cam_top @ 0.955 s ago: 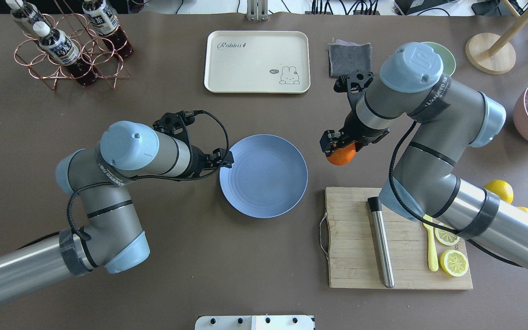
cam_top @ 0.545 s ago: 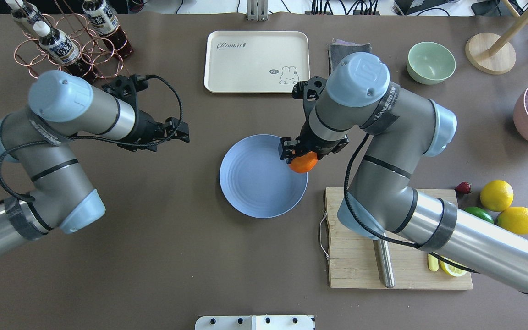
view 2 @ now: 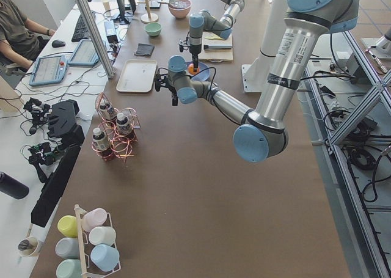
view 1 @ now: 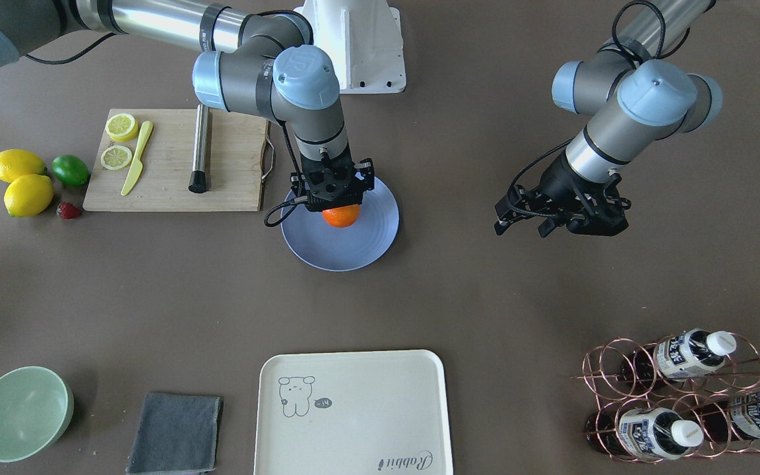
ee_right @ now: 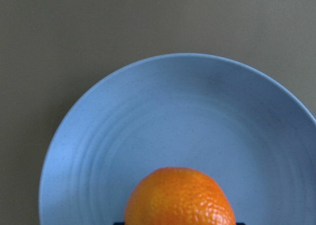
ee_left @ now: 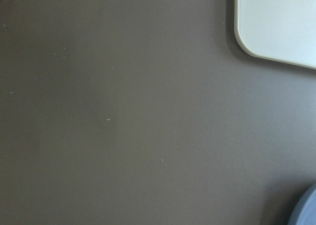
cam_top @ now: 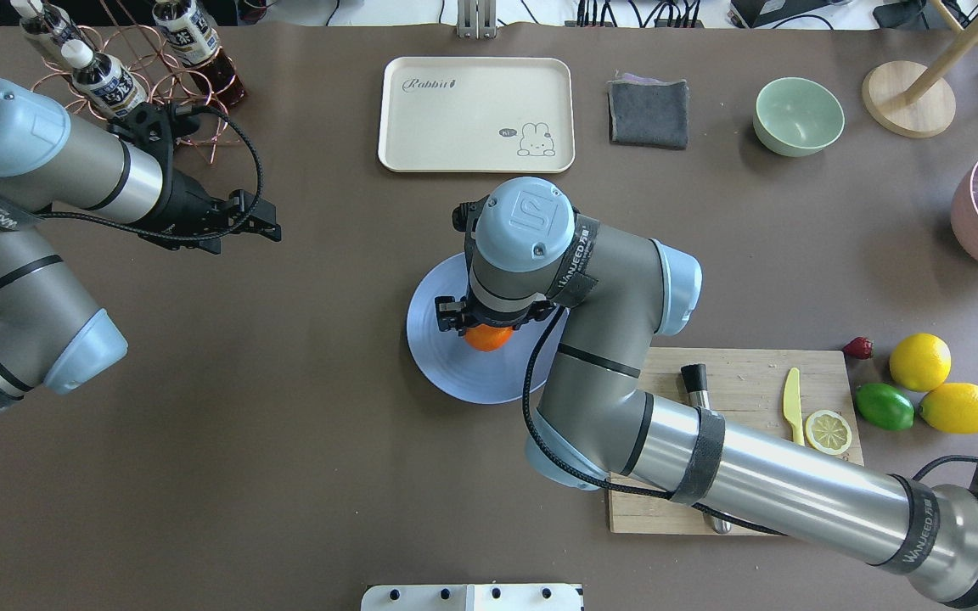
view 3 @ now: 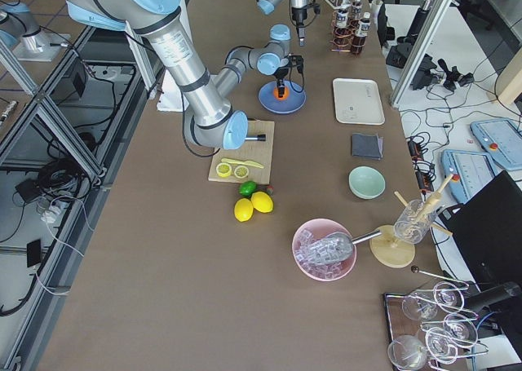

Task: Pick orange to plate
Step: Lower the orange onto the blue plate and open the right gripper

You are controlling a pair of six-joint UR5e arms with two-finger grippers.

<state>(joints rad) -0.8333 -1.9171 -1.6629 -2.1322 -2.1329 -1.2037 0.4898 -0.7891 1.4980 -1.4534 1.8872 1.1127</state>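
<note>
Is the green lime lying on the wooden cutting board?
No, the lime lies off the end of the cutting board, beside two lemons.

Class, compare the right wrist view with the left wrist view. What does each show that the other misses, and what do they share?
Only the right wrist view shows the orange, at its bottom edge in front of the plate, only part of which is visible. Only the left wrist view shows a corner of the cream tray. Both show the blue plate, a mere sliver in the left view, and the brown table.
</note>
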